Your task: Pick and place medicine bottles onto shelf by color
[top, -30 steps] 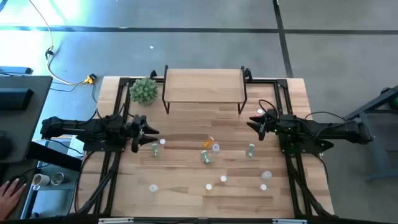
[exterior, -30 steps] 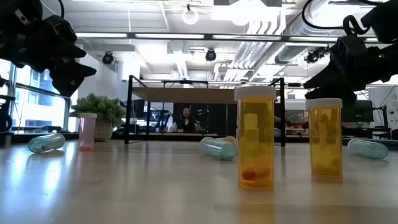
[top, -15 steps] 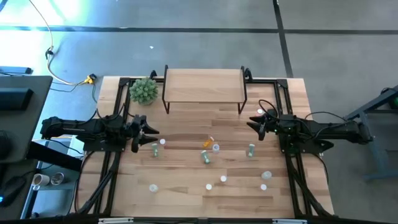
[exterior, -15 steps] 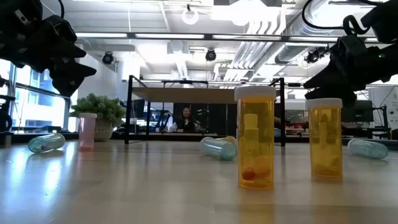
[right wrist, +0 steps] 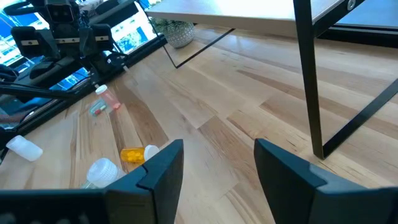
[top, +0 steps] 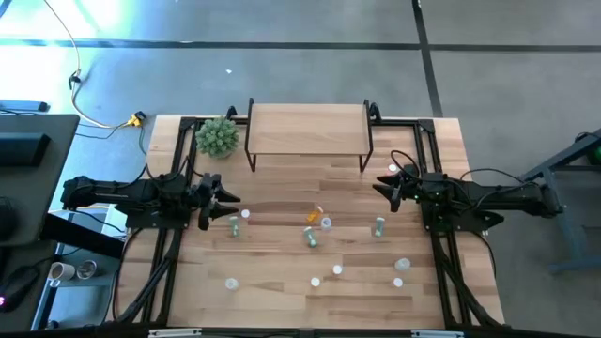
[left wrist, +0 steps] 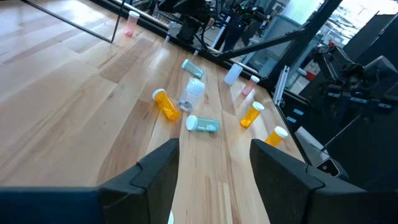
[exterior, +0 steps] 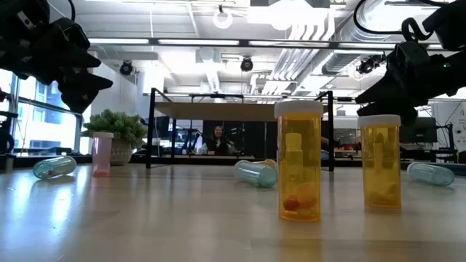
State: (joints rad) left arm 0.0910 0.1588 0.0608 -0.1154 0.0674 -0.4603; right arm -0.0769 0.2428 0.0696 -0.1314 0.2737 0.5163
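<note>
Clearly nothing is gripped yet: the left gripper [top: 228, 199] hangs at the table's 9 o'clock side with its fingers spread and empty, and the right gripper [top: 384, 185] hangs at 3 o'clock, likewise spread and empty. The bottles [top: 315, 229] lie scattered from the centre toward 6 o'clock, some upright, some on their sides, while the shelf [top: 308, 129] stands bare at 12 o'clock.

For a clean first pick, the left arm would do best with the two bottles just beside it, one pink [top: 245, 215] and one green [top: 233, 223]; they stand close together, so the fingers should straddle one only, coming down from above. Their colours are hard to judge from overhead, so I would check against the low view.

Bare table lies between the bottles and the shelf. The plant [top: 217, 137] at 10 o'clock crowds the shelf's left end, and the shelf's black legs [right wrist: 309, 74] limit any low approach.
</note>
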